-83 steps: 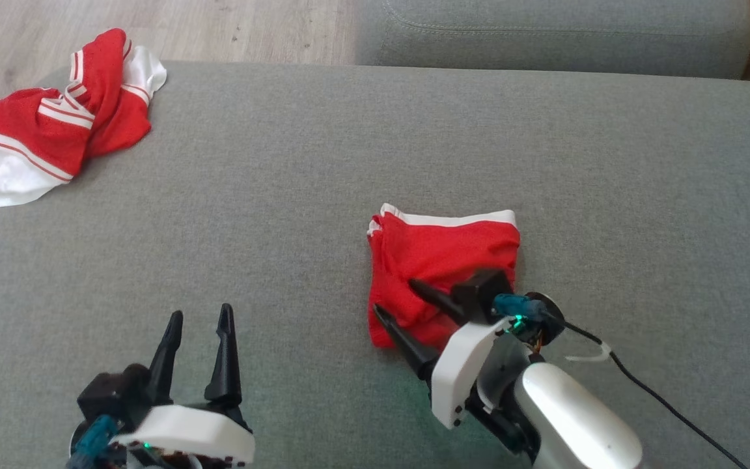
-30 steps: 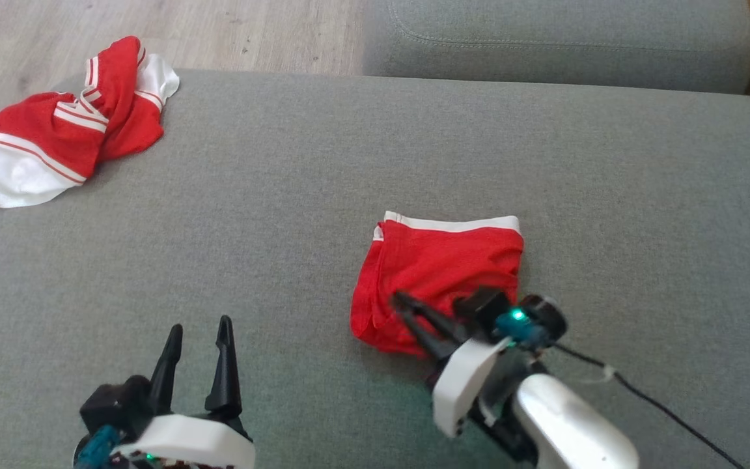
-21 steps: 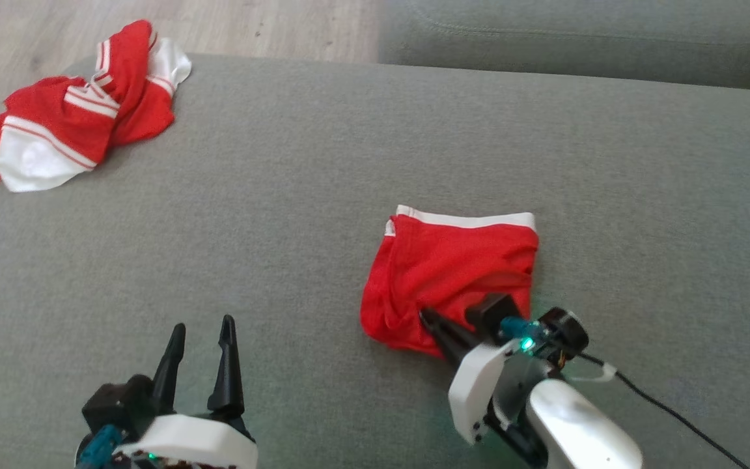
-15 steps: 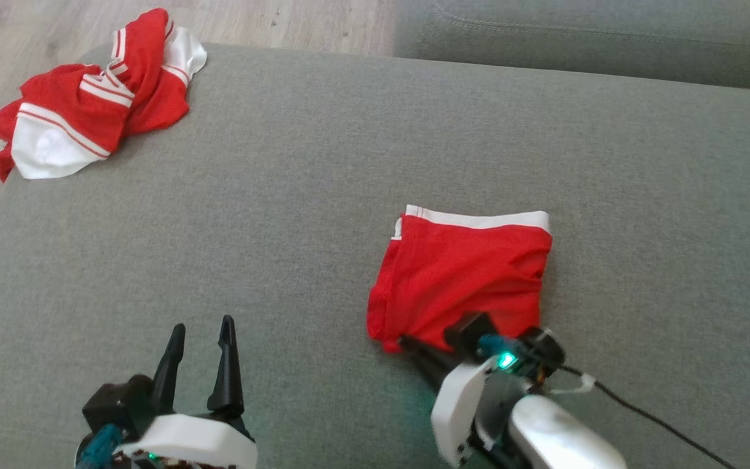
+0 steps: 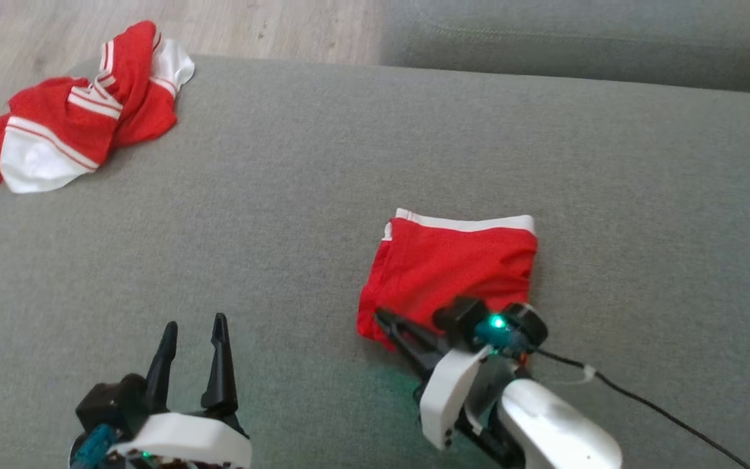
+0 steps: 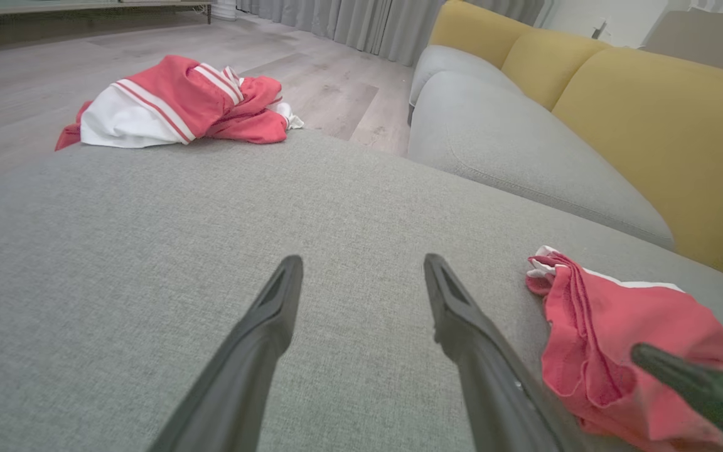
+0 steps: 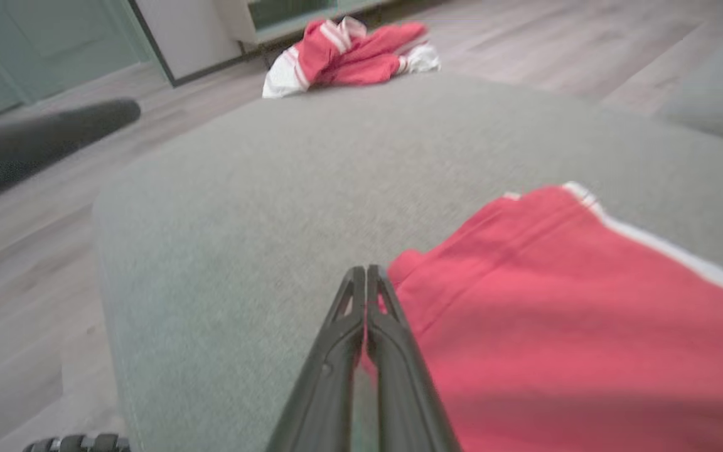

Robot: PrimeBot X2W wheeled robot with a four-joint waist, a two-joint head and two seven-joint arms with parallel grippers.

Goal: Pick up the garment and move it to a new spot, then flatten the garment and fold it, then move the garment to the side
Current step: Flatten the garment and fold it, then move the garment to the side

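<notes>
Right tool [image 5: 381, 318] clenched on near-left corner of folded garment [image 5: 453, 273] | cloth extends ahead-right of it | we judge left tool [image 5: 194, 322], splayed, farther off.

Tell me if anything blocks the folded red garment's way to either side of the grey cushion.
Nothing visible lies right of the folded red garment. Leftward are the open left gripper, near the front edge, and a crumpled red-and-white garment at the far corner of the grey cushion.

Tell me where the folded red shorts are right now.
Head view: folded shorts lie right of centre on the grey cushion, near-left corner pinched by the right tool.
</notes>
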